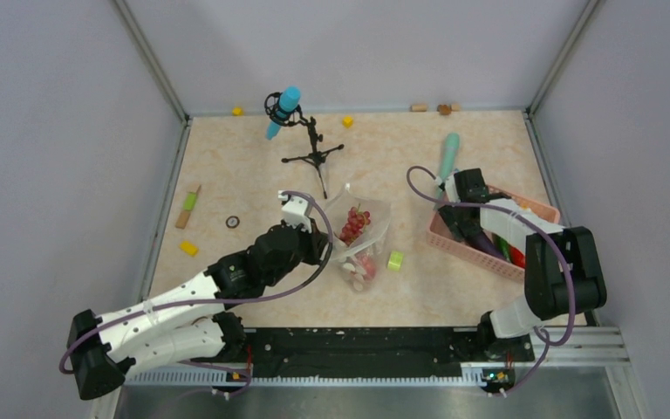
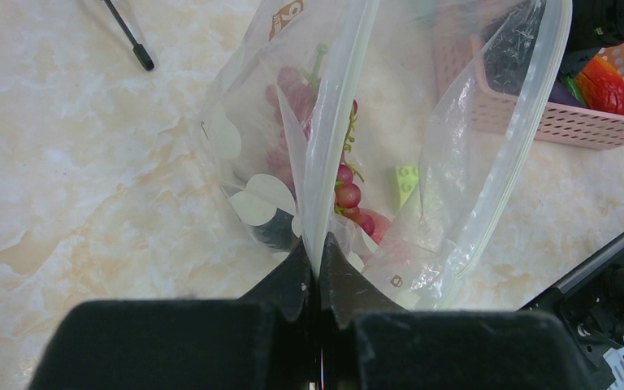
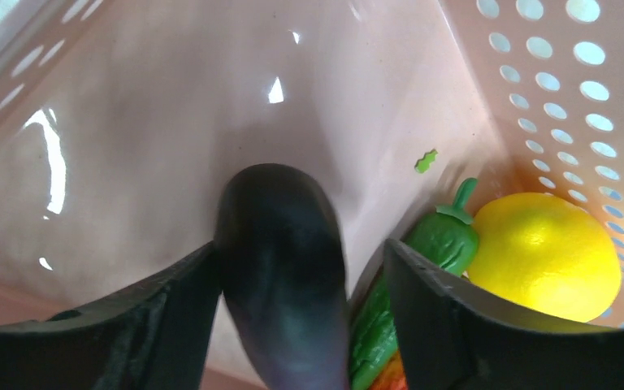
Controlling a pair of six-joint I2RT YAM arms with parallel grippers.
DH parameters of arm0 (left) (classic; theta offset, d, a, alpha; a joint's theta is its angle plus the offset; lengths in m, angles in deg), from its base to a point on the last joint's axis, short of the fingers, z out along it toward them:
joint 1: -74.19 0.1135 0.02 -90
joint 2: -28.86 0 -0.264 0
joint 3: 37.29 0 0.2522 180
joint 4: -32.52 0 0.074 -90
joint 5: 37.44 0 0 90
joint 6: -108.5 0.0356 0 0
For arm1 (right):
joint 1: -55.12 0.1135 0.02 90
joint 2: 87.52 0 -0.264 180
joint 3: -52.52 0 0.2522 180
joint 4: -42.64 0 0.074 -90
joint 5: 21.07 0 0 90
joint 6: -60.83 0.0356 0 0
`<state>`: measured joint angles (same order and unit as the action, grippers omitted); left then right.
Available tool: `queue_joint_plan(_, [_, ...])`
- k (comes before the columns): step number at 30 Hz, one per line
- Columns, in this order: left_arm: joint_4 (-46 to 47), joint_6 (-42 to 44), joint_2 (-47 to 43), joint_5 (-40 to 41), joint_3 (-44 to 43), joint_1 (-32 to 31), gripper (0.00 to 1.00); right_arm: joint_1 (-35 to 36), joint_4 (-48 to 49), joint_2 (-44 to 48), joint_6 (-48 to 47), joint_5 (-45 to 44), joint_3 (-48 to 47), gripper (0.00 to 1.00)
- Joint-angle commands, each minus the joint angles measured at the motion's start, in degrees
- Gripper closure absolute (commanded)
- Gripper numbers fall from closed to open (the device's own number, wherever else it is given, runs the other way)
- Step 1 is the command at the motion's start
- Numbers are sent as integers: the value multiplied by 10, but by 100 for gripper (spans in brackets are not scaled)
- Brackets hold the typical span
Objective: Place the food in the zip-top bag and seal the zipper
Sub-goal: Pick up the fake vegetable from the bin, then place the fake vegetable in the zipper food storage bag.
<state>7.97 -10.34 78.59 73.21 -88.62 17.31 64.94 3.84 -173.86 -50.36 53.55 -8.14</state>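
— Where the pale marble-patterned table (image 1: 253, 175) is viewed from above, what is seen on it?

— A pink perforated plastic basket (image 1: 543, 209) is set on its right side. A clear zip-top bag (image 1: 375, 218) printed with white dots is laid near the centre, with its mouth lifted open.

— How is the bag held?

— One side of its rim, along the white zipper strip (image 2: 337, 106), is pinched between the pressed-together fingers of the left gripper (image 2: 317, 260). The other side of the mouth is left hanging loose.

— And the right gripper?

— The right gripper (image 3: 301, 252) is lowered into the basket, its jaws spread to either side of a dark purple toy eggplant (image 3: 280, 211). One finger is laid against it, while a gap is left at the other.

— What else is found in the basket?

— A yellow toy lemon (image 3: 544, 256) and a green toy pepper (image 3: 443, 240) are lodged in the corner beside the eggplant, touching each other.

— Is any food seen in the bag?

— A bunch of red-purple toy grapes (image 2: 348, 195) is seen inside it. A small lime-green block (image 1: 395, 260) is placed on the table just beside the bag.
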Motion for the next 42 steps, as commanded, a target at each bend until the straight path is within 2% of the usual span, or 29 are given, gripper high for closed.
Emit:
queue_joint_plan(1, [17, -2, -3, 1, 0, 1, 100, -9, 43, -9, 15, -5, 21, 36])
queue_joint_plan(6, [19, -5, 0, -10, 1, 1, 100, -10, 64, 24, 23, -27, 23, 65])
queue_joint_plan(13, [22, -10, 6, -36, -1, 1, 100, -1, 149, 113, 11, -29, 43, 82])
queue_joint_plan(20, [18, -20, -6, -60, -3, 2, 100, 89, 415, 223, -90, -99, 110, 81])
queue_joint_plan(28, [26, -27, -3, -60, 1, 1, 100, 240, 622, 278, -189, -104, 116, 82])
queue_joint_plan(31, [27, -30, 2, -62, 1, 2, 100, 297, 688, 290, -195, -73, 113, 82])
queue_joint_plan(34, [30, -35, 2, -63, 3, 2, 100, 344, 690, 302, -161, -2, 92, 80])
queue_joint_plan(38, [41, -38, 0, -69, 9, 1, 100, 401, 633, 317, -89, 92, 44, 79])
queue_joint_plan(42, [39, -37, -2, -71, 8, 1, 100, 430, 620, 340, -15, 191, 25, 79])
